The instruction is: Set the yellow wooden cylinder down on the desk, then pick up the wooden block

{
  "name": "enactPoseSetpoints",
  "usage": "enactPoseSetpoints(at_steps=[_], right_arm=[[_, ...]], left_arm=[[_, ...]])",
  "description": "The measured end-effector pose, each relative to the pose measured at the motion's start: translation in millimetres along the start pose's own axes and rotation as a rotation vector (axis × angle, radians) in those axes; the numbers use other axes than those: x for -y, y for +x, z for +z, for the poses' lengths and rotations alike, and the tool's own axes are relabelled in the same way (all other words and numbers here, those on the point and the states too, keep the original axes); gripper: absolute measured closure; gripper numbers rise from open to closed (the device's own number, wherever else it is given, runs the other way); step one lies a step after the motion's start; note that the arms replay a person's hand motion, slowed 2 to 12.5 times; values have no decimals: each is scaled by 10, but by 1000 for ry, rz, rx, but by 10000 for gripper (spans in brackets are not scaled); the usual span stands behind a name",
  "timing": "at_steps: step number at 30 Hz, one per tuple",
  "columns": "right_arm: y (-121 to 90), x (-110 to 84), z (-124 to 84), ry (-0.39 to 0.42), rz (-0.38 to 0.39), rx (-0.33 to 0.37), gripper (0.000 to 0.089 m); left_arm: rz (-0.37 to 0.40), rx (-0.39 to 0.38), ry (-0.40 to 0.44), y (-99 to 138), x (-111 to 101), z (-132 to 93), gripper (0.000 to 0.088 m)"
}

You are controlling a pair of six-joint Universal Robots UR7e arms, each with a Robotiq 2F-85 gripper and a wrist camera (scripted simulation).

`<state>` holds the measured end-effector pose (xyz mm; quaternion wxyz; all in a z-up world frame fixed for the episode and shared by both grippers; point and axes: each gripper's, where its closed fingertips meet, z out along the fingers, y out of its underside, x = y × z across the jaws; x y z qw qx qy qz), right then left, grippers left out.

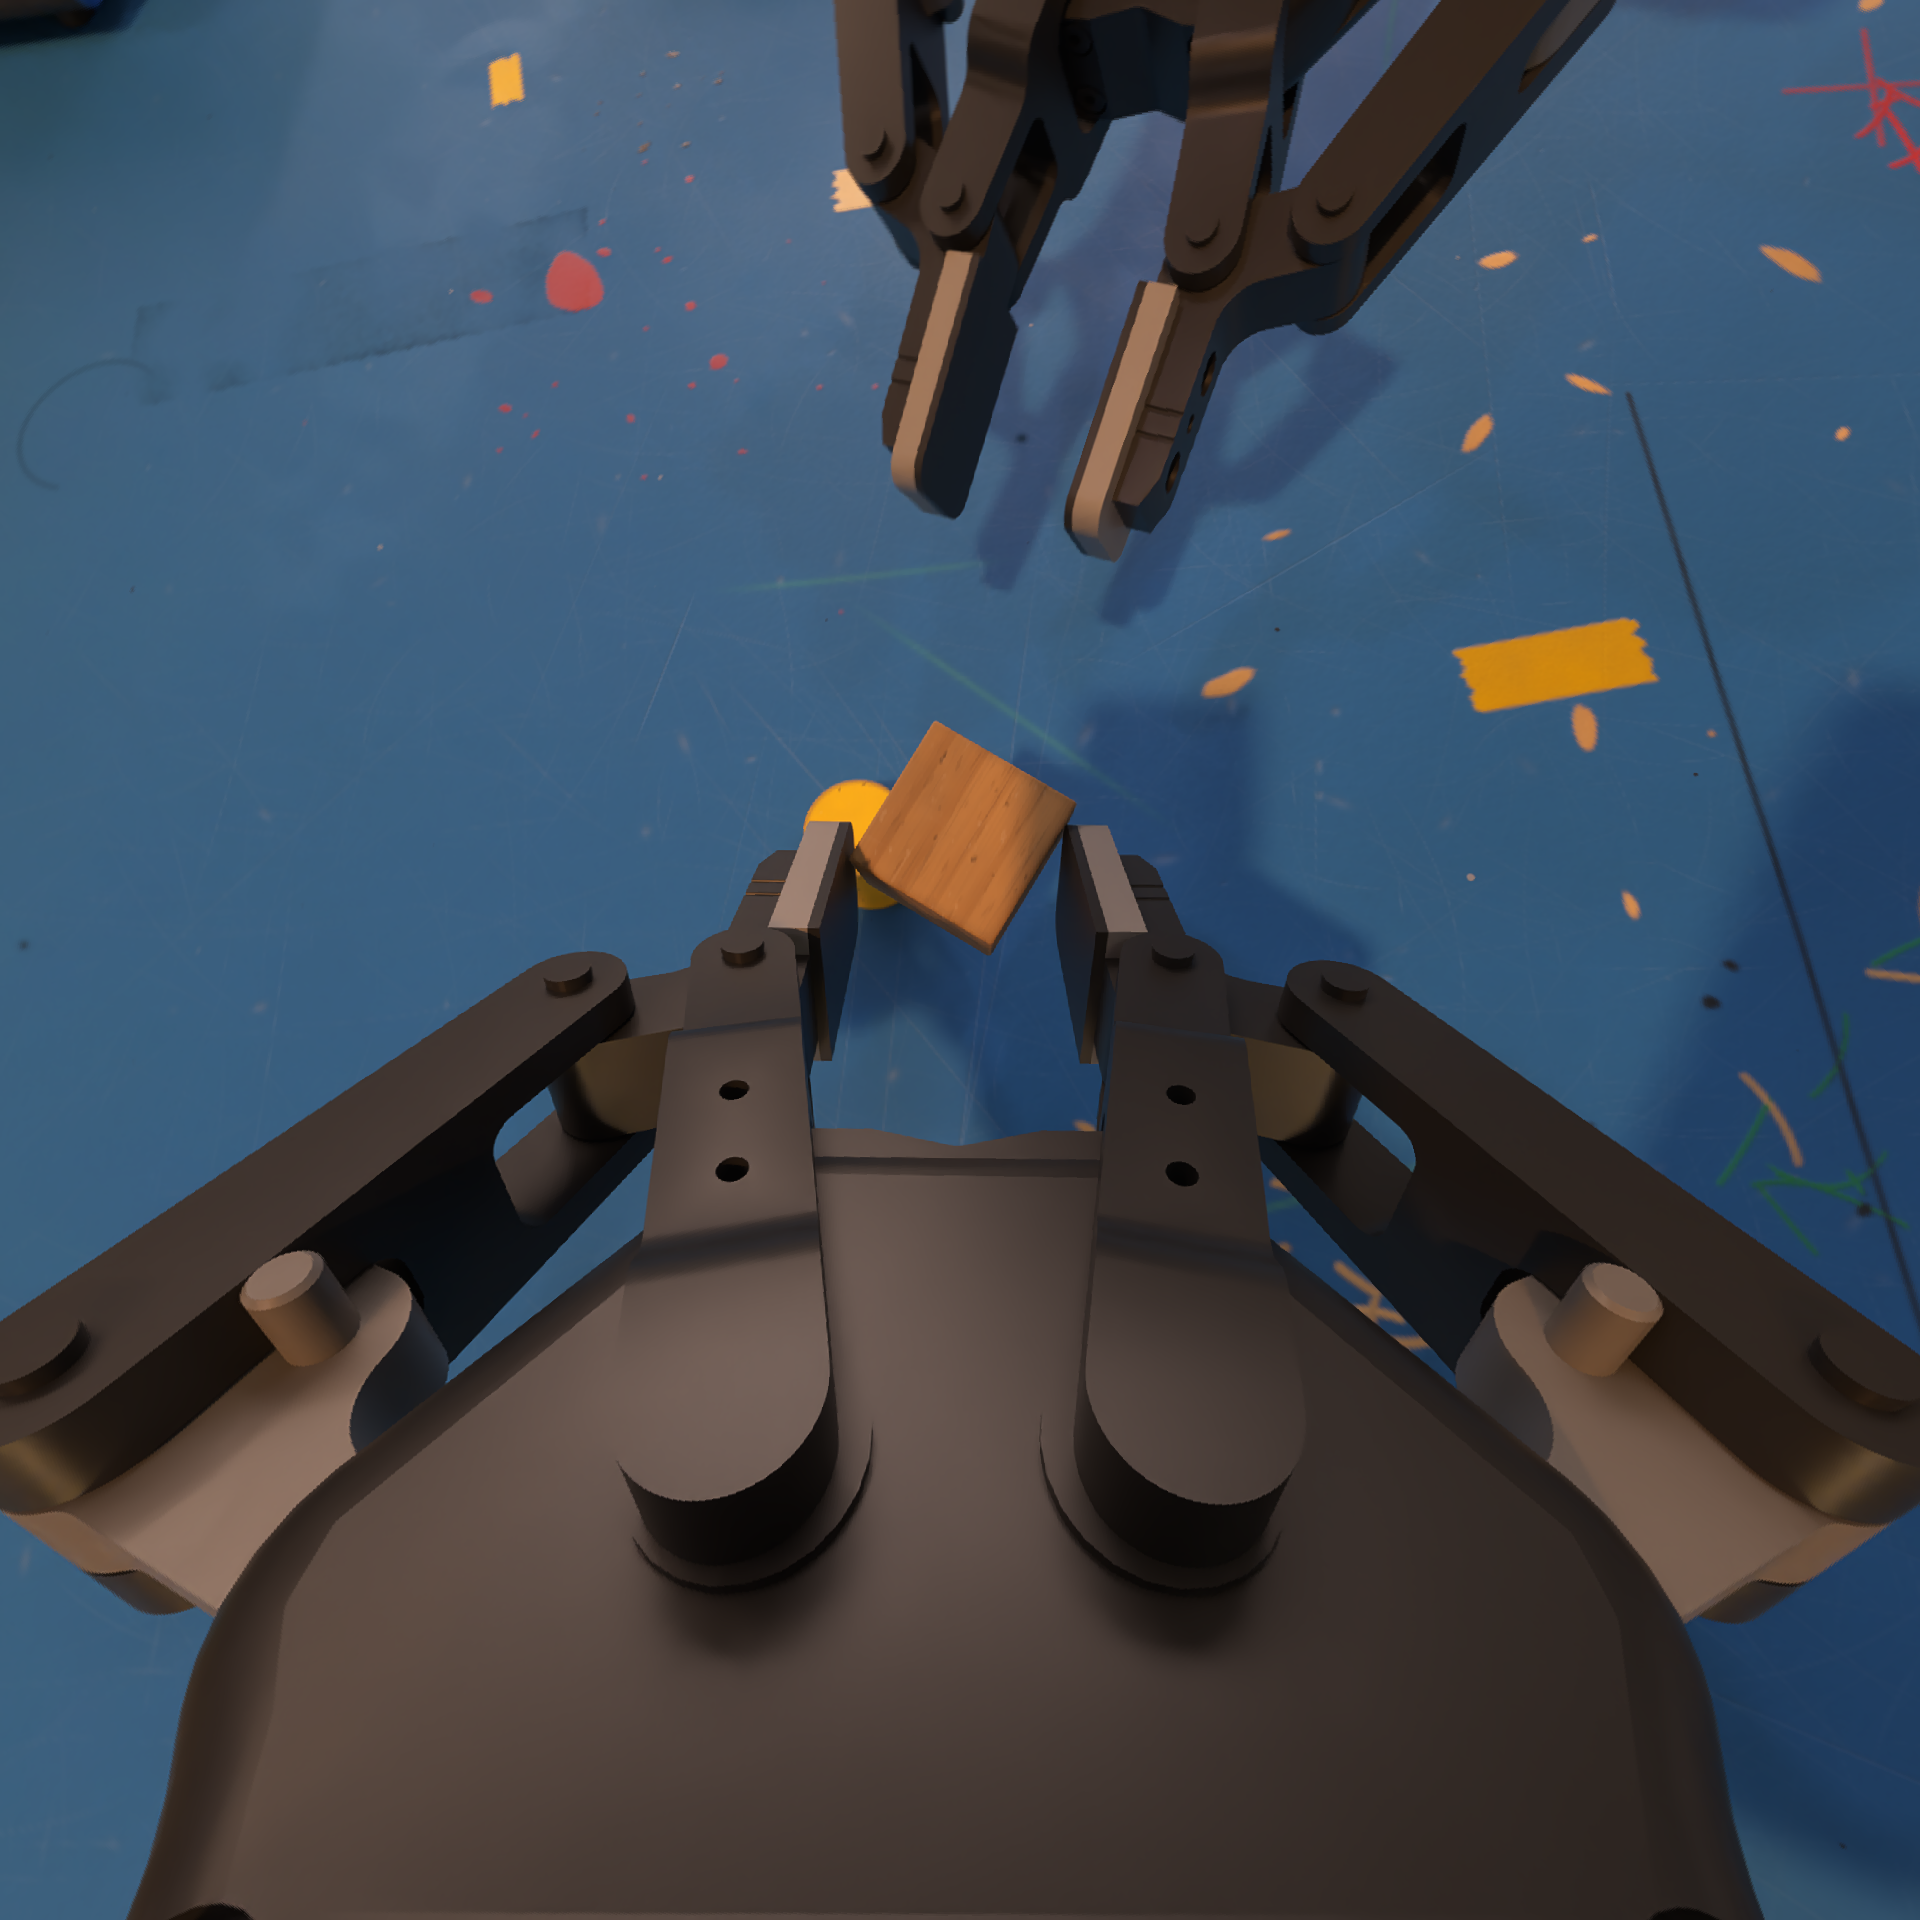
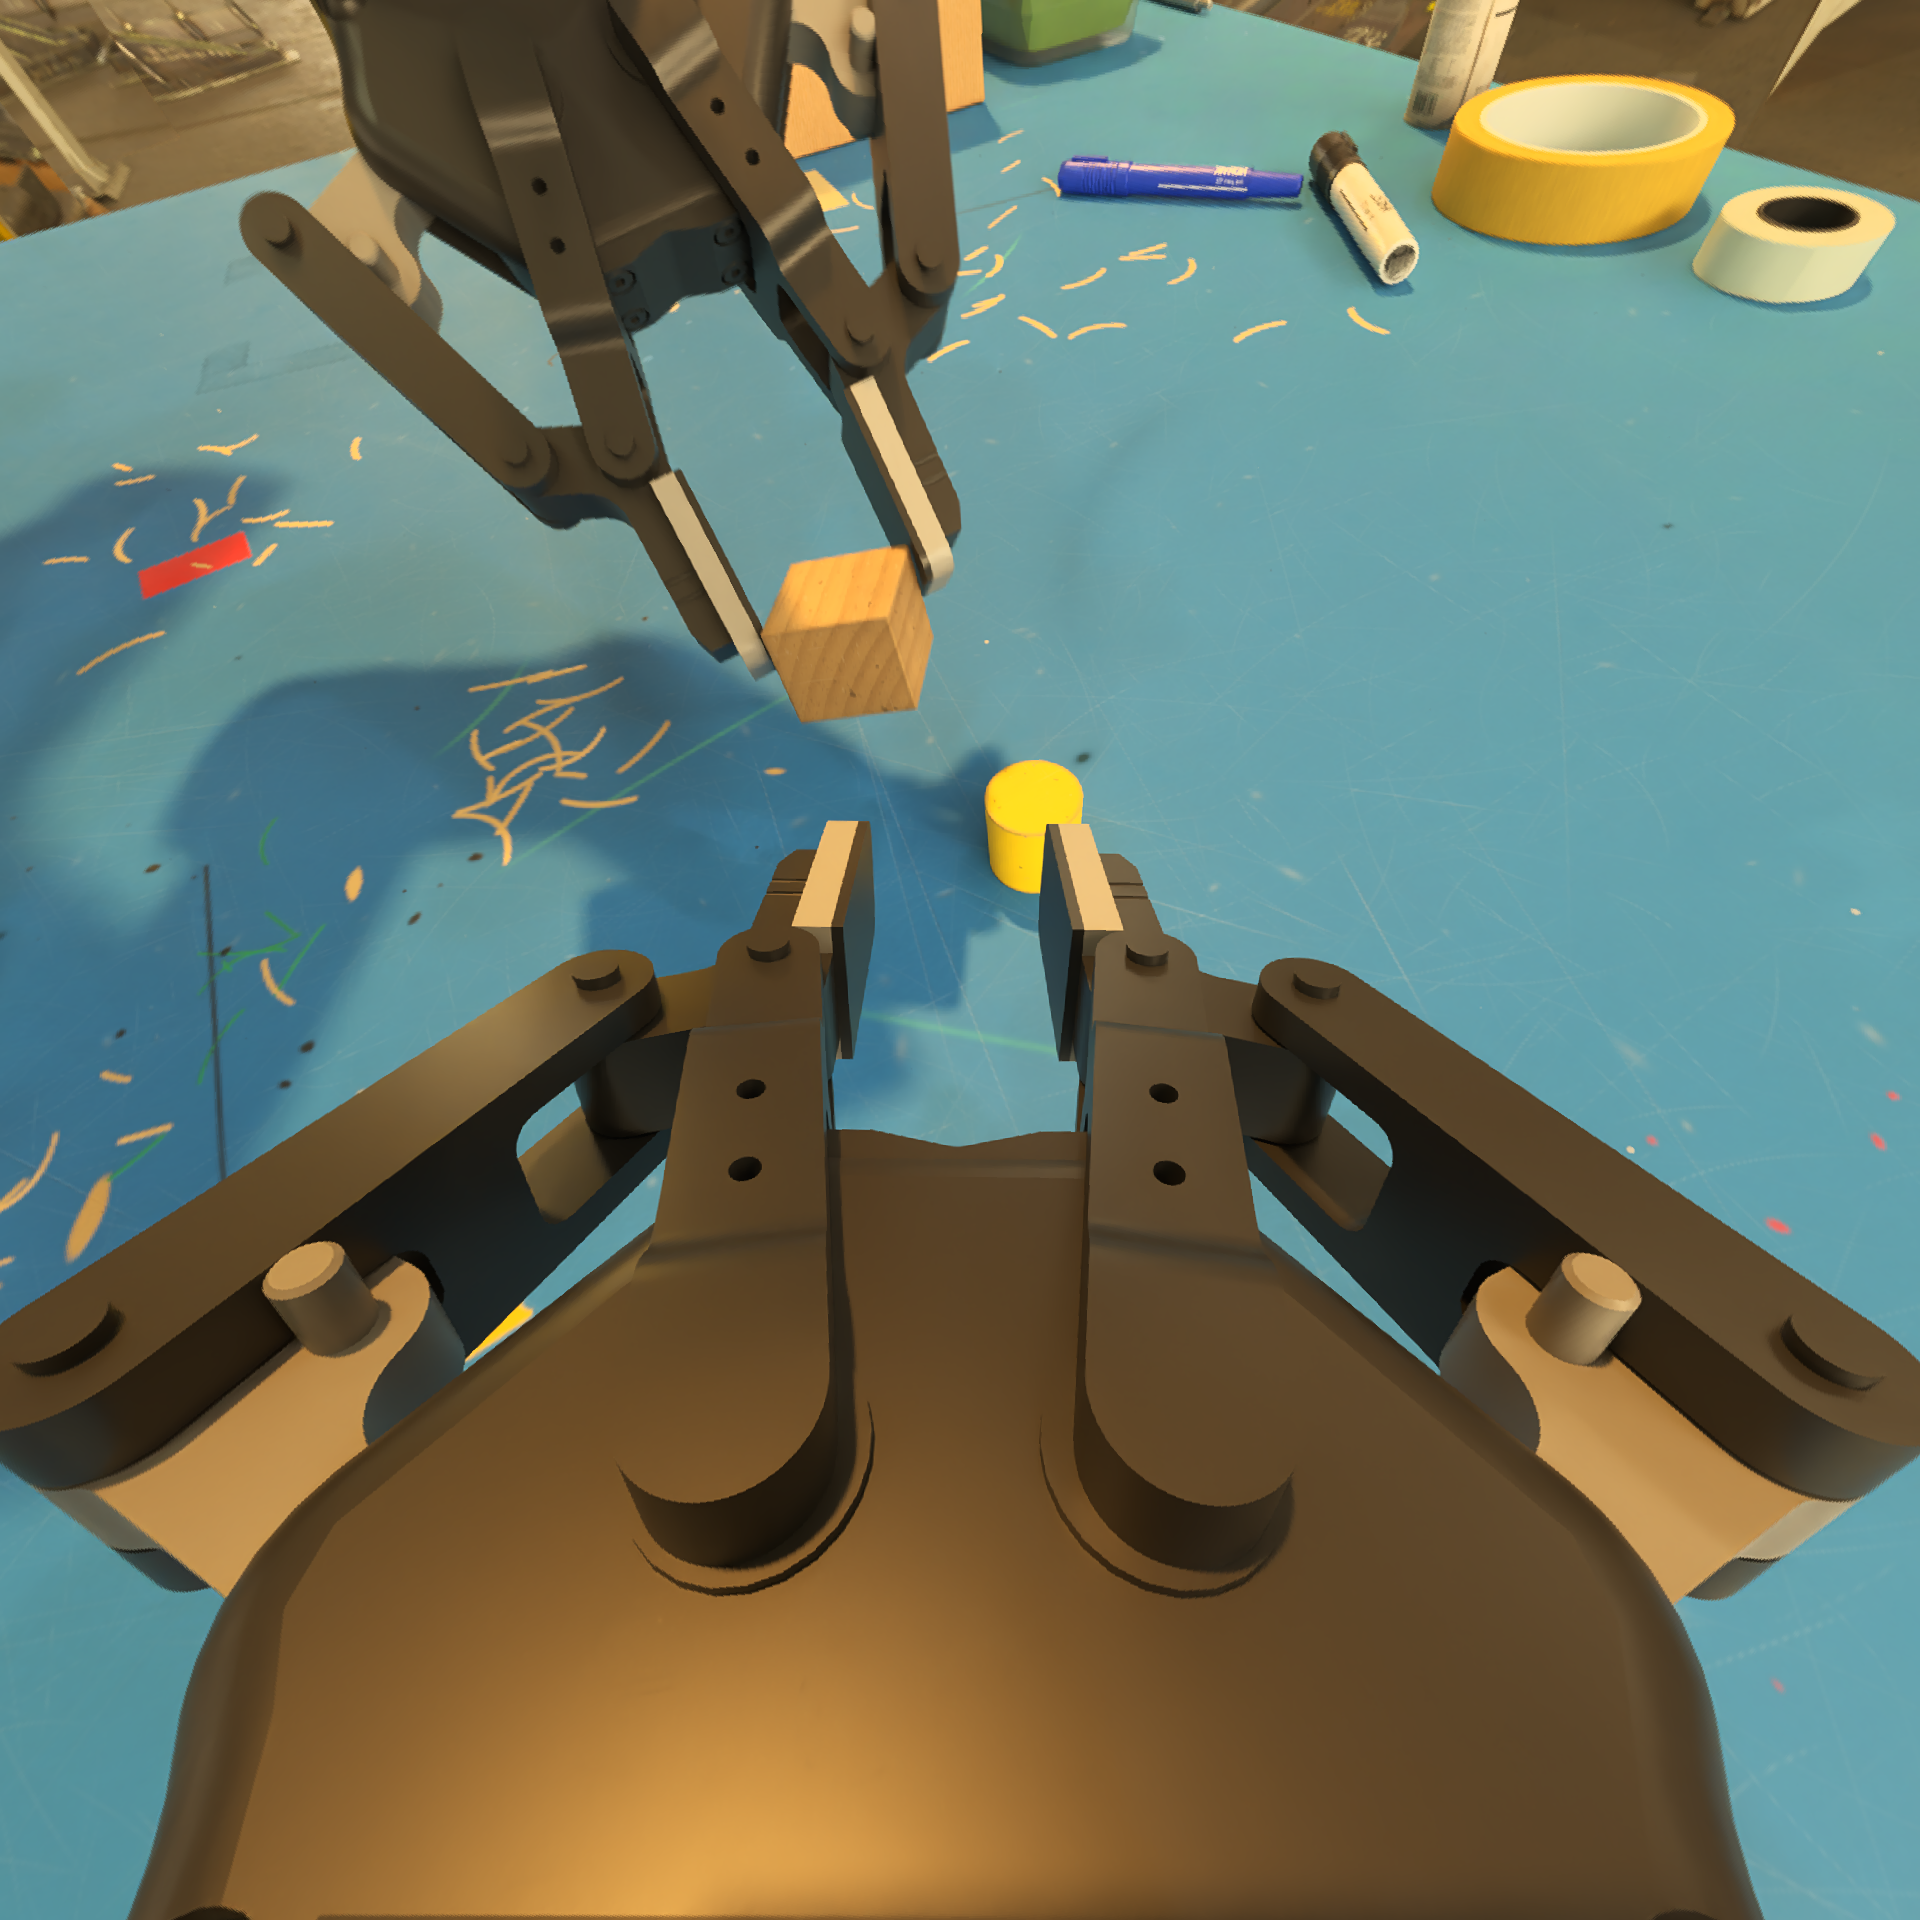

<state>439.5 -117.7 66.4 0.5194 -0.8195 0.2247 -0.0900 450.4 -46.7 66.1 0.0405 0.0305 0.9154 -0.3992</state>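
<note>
Although the wooden block (image 2: 852, 634) was already off the counter (image 2: 1455, 644), held in the left gripper (image 2: 847, 613) with its jaws clamped on two opposite corner edges, the hold looked less than secure. In the right wrist view, just above centre, the block hung near the fingertips, and in the left wrist view its top face sat turned at an angle between the two pads, so contact seemed to fall close to its corners. A jolt or a quick swing of the arm could have let it twist and slip out.

The yellow wooden cylinder (image 2: 1023, 821) stood upright on the counter, near the middle of the right wrist view and lower than the block. The right gripper (image 2: 956, 873) hovered over it with its jaws apart and nothing between them, one finger partly hiding the cylinder from that camera. If that gripper had dropped or swept sideways, it could have knocked the cylinder over and sent it rolling.

The two grippers were also near each other over the same patch of counter, so a careless lift by either arm risked a collision. A block dropped from there would probably have landed near the cylinder.
</note>
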Motion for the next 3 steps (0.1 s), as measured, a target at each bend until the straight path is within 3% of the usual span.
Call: enactPoseSetpoints(at_steps=[3], right_arm=[[-21,20,5,11,1,8,601]], left_arm=[[40,-14,-5,4,50,54,529]])
